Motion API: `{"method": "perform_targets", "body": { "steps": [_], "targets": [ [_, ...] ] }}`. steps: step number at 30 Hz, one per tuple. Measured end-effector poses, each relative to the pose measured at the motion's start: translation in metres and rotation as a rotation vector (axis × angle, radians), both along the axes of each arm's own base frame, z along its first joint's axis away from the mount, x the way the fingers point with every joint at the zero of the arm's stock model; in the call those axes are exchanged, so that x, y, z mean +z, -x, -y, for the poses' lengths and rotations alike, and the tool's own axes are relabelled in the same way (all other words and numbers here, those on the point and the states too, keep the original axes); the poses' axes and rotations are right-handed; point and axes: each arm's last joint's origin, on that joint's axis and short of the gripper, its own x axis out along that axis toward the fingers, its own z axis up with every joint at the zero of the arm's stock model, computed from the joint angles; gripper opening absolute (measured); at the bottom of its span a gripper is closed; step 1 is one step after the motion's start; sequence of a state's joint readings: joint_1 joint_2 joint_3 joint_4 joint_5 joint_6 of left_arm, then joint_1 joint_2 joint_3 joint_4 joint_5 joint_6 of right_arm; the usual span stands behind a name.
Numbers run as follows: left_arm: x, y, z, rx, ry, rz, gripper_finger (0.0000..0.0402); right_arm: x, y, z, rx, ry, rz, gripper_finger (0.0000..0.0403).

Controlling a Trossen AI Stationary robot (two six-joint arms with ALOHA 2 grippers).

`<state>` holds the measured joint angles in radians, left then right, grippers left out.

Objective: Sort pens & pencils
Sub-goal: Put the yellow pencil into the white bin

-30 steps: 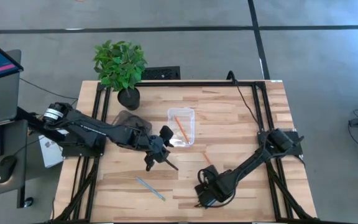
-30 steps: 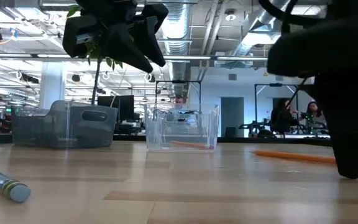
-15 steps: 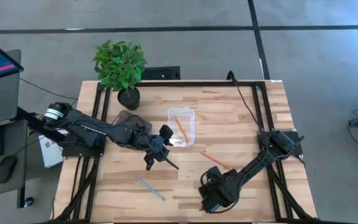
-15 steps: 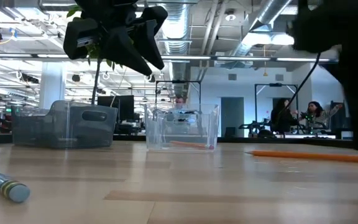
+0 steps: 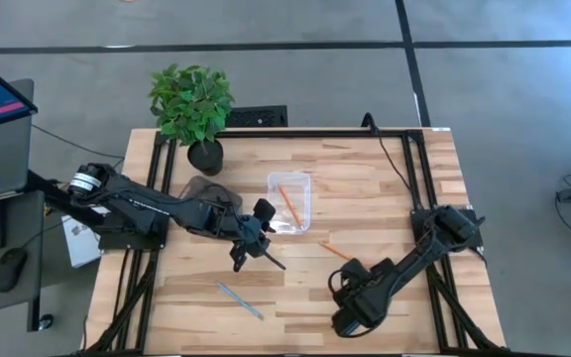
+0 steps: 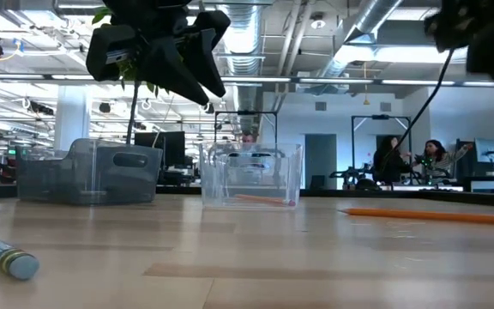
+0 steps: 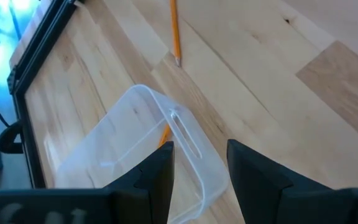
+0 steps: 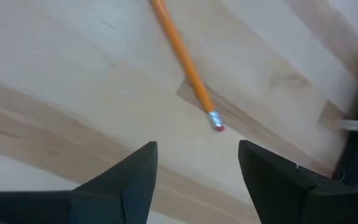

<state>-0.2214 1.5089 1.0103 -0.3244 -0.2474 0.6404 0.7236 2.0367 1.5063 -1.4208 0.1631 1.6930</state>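
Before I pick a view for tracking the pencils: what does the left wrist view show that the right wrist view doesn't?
Only the left wrist view shows the clear tray with an orange pencil inside it, seen past the left gripper, whose fingers stand apart. Only the right wrist view shows the loose orange pencil's pink eraser end, beyond the open right gripper. Both show the loose orange pencil lying on the wooden table.

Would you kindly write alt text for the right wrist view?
An orange pencil with a pink eraser lies diagonally on the wooden table. The open right gripper hangs above it, holding nothing.
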Motion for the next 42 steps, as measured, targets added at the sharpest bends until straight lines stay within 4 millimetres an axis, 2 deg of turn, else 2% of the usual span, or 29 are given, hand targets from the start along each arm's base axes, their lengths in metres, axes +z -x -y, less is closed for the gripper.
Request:
{"method": "perform_targets", "body": {
  "steps": [6,9,14,22,34,38,42],
  "targets": [
    [-0.001,0.001,0.000,0.015,0.013,-0.008,0.0140,0.029,0.019,0.005,0.014,0.081,0.078,0.0249],
    [-0.002,0.002,0.000,0.017,0.014,-0.028,0.0140,0.034,0.030,0.010,0.013,0.067,0.138,0.0249],
    [-0.002,0.002,0.000,0.026,0.027,-0.028,0.0140,0.026,0.036,0.019,0.030,0.023,0.200,0.0249],
    [-0.002,0.000,-0.010,0.128,0.088,-0.017,0.0140,0.017,0.026,0.035,0.088,0.028,0.161,0.0249],
    [-0.002,-0.002,-0.022,0.224,0.141,0.003,0.0140,0.016,0.024,0.037,0.140,0.020,0.136,0.0249],
    [-0.002,-0.002,-0.024,0.254,0.164,0.008,0.0140,0.005,0.035,0.041,0.107,0.047,0.089,0.0249],
    [-0.001,-0.003,-0.024,0.250,0.164,0.015,0.0140,-0.009,0.053,0.043,0.064,-0.017,0.118,0.0249]
  ]
}}
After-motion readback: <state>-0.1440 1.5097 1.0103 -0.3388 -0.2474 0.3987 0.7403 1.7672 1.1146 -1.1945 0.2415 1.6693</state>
